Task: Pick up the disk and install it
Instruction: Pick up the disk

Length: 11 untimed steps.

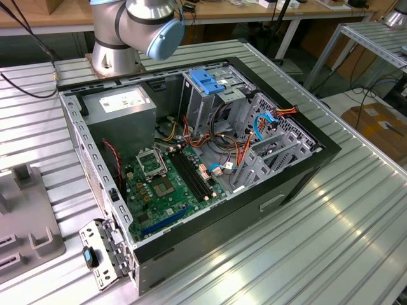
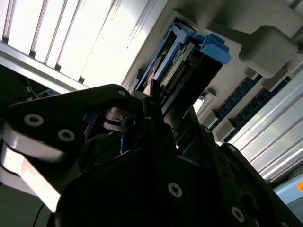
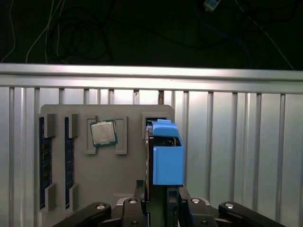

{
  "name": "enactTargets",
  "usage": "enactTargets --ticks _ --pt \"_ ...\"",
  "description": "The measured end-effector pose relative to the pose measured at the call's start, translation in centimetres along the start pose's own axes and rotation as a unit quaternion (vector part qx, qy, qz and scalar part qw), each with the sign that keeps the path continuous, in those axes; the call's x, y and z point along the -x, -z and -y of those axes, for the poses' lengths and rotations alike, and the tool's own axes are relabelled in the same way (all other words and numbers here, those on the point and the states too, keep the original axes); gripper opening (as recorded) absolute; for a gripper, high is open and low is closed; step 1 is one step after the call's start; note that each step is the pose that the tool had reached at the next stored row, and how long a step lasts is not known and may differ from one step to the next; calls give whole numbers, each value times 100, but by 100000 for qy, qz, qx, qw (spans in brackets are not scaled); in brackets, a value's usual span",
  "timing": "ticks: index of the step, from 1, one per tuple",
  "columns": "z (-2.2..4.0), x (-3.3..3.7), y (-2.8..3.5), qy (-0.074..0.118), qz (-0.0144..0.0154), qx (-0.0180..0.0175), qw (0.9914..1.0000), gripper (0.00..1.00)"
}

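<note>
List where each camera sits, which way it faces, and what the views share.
Exterior view: off the arm, above the table, looking down into the open PC case; the arm's base shows beyond it.
First wrist view: on the wrist, looking past the end effector at the disk standing in the grey tray.
Second wrist view: on the wrist, close behind the end effector, looking along the disk.
Shared: both wrist views show the disk, tray and end effector.
</note>
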<state>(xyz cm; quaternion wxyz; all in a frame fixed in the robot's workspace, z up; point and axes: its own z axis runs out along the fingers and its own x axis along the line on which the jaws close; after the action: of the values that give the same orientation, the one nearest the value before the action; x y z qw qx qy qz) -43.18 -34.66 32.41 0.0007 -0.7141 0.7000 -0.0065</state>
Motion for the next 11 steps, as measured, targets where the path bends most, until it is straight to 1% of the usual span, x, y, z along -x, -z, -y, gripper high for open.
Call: enactTargets --ticks 11 --pt "1 -1 153 -3 0 -2 100000 35"
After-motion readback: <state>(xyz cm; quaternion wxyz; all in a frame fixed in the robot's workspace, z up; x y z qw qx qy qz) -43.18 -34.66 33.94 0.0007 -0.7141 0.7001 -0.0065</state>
